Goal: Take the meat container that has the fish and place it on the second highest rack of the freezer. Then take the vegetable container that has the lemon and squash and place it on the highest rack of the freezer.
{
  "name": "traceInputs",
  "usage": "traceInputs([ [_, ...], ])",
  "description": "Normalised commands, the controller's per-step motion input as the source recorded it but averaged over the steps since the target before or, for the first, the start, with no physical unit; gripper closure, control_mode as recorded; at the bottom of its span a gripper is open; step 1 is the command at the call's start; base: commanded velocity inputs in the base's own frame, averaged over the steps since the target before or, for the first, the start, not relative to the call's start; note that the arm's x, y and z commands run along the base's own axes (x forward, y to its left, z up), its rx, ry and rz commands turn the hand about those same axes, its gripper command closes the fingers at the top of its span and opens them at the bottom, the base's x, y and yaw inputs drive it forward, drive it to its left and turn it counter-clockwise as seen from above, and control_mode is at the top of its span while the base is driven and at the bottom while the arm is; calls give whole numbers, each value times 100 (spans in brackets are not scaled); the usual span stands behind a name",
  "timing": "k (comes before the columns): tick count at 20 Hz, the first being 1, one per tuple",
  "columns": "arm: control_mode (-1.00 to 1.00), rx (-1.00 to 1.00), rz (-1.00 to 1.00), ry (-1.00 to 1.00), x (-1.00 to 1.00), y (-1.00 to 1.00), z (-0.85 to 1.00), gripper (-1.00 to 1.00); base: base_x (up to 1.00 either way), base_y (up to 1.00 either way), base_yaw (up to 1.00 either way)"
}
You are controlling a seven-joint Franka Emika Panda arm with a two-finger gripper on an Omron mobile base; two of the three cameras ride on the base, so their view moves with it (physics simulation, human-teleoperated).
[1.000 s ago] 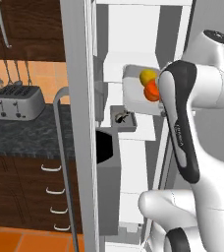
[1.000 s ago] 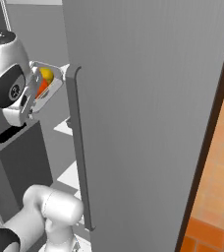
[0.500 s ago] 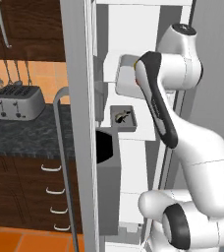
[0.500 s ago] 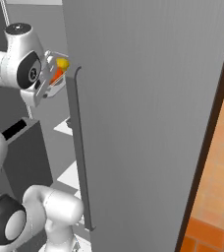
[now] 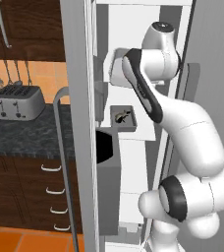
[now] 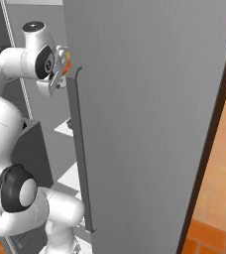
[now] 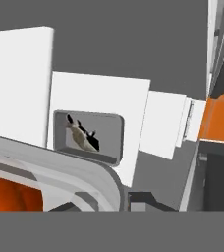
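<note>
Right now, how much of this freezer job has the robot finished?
The first half looks done: the container with the fish sits on a white shelf inside the freezer. The second is in hand: the gripper holds the vegetable container up high in the freezer, with the orange squash at its rim. Left to do: set it on the highest rack and let go.

second highest rack (image 5: 136,132): white freezer shelf | load: grey meat container (image 5: 124,118) flat on it, left part | contents: fish (image 5: 121,116) | black counter (image 5: 20,135) far left: toaster (image 5: 16,102)
</note>
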Motion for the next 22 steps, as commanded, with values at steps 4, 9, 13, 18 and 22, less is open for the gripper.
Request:
traceInputs([
  [4, -100, -6, -1, -7, 75, 0, -3, 100, 0, 0, 0],
  [9, -100, -6, -3, -5, 77, -4, -14, 100, 0, 0, 0],
  [13, -100, -2, -7, -1, 76, -23, -11, 100, 0, 0, 0],
  [18, -100, -2, -6, -1, 65, -24, -3, 100, 0, 0, 0],
  [22, -100, -5, -1, -5, 16, -18, -10, -100, 0, 0, 0],
])
